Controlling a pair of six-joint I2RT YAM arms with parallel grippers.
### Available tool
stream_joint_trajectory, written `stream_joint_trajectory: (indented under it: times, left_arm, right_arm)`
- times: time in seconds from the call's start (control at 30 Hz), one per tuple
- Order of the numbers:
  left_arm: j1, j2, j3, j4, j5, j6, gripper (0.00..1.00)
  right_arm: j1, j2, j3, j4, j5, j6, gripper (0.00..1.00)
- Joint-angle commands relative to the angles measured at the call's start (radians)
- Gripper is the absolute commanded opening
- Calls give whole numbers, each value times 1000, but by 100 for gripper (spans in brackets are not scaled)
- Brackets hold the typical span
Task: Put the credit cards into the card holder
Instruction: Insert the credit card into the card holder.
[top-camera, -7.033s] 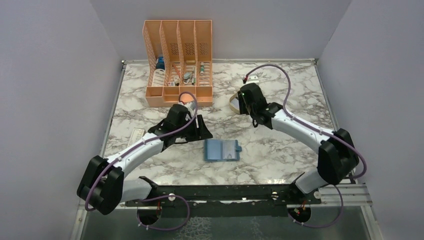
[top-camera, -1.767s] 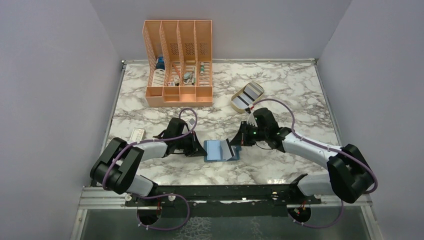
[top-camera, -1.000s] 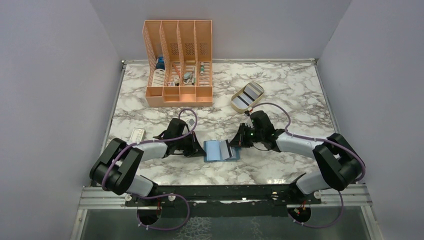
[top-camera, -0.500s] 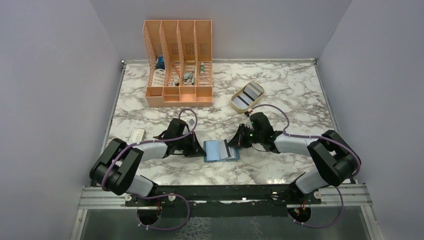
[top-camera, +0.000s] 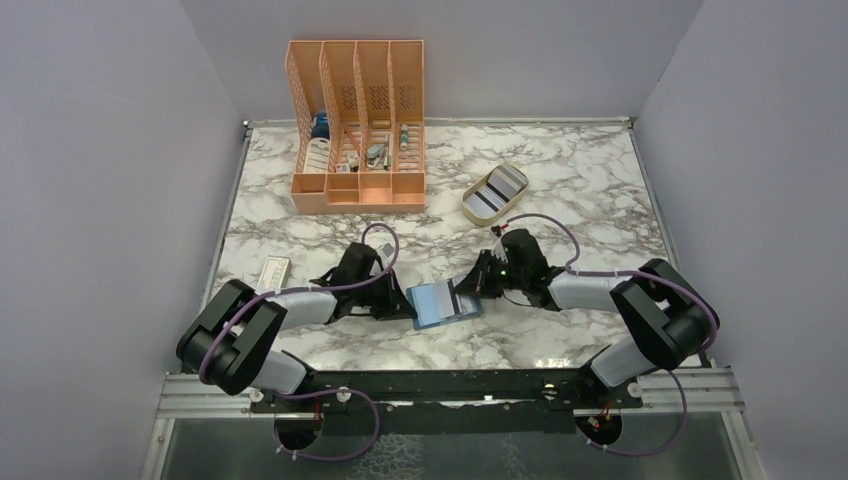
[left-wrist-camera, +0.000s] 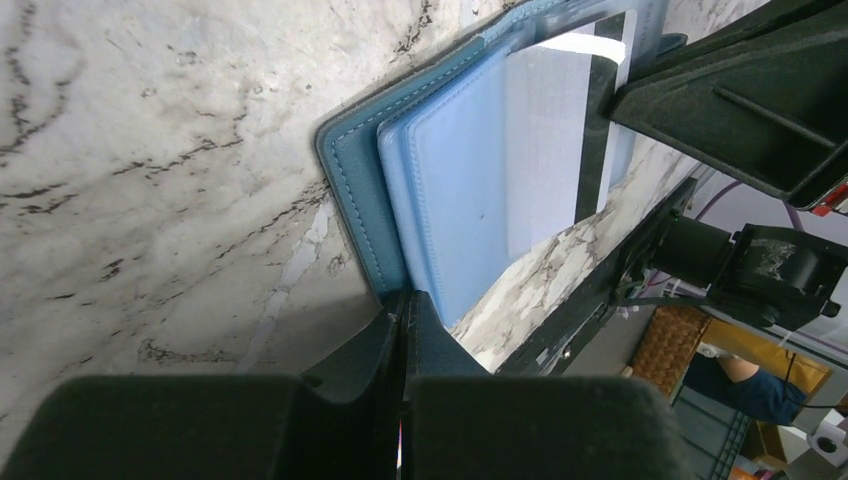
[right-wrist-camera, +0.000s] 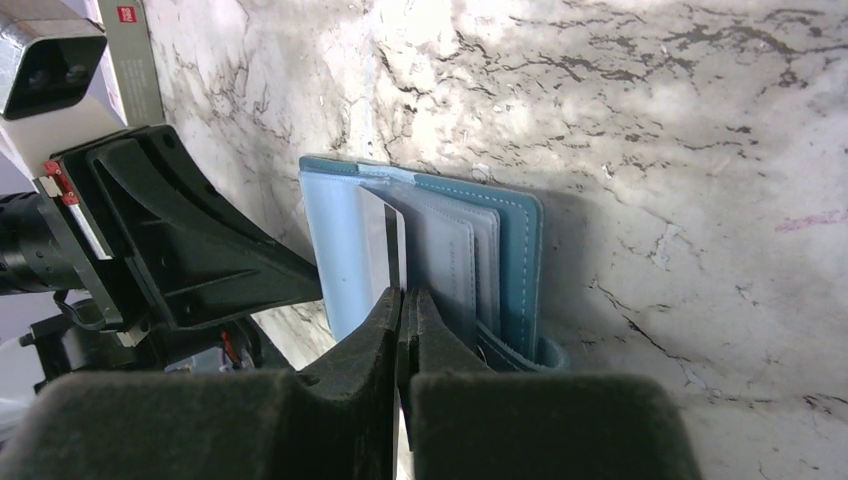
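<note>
Both my arms lie low, elbows out, reaching inward over the table (top-camera: 570, 180); my left gripper (top-camera: 404, 305), jaws closed, rests its tips on the left edge of the card holder (top-camera: 438, 308); my right gripper (top-camera: 478, 290) pinches a pale, dark-striped credit card (right-wrist-camera: 383, 248), slanting leftward into the slots; the holder lies open mid-table, long axis left-right, slightly skewed; an oval tray (top-camera: 470, 207) and file rack (top-camera: 356, 195) stand well behind.

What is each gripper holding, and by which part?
The right gripper pinches a credit card by one edge, over the open card holder. The left gripper is shut at the holder's edge; grip unclear.
</note>
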Motion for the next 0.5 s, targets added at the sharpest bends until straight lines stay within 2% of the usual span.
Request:
stream_joint_trajectory:
  times: [0.0, 0.27, 0.47]
  left_arm:
    - [-22, -5, -40, -8, -55, -22, 0]
    - [-24, -10, -41, 8, -61, -22, 0]
    - [-24, -13, -41, 23, -72, -8, 1]
  right_arm:
    - [6, -9, -42, 65, 30, 33, 1]
    - [10, -15, -39, 41, 24, 12, 2]
    - [13, -31, 21, -104, 50, -65, 27]
